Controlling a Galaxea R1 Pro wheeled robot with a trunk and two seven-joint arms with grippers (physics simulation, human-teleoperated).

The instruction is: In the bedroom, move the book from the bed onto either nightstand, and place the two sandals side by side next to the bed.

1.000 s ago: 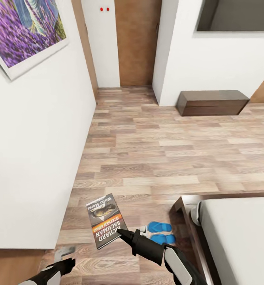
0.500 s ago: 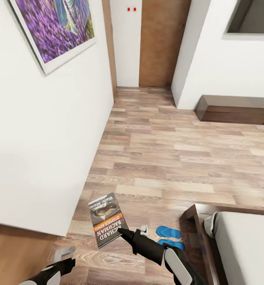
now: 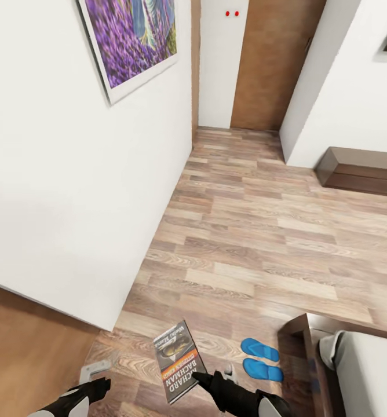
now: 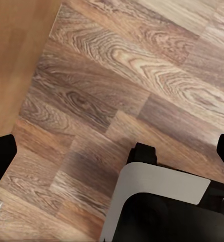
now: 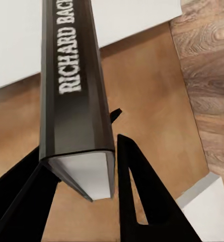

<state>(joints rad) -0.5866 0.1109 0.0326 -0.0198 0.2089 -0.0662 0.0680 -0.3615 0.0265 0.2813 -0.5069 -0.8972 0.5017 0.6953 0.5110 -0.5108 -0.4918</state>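
Note:
My right gripper point(image 3: 200, 377) is shut on the book point(image 3: 179, 361) and holds it above the wood floor, cover up, near the foot corner of the bed point(image 3: 300, 331). In the right wrist view the book's spine point(image 5: 74, 75) sits clamped between the two black fingers point(image 5: 137, 196). The two blue sandals point(image 3: 262, 359) lie side by side on the floor, close to the bed's dark frame and to the right of the book. At the lower left my left gripper point(image 3: 98, 387) hangs open over bare floor, its fingertips point(image 4: 2, 156) spread wide apart. The nightstand is out of view.
A white wall point(image 3: 72, 191) with a purple painting point(image 3: 137, 40) stands close on the left, with a brown wood surface point(image 3: 19, 353) below its corner. A brown door point(image 3: 270, 63) is at the far end. A long low dark cabinet point(image 3: 361, 171) stands at the right wall. Open floor point(image 3: 257, 243) stretches ahead.
The whole view has swung left, so the wall and painting take more of the picture. The book stays in my right gripper, now lower in the picture. The sandals have not moved.

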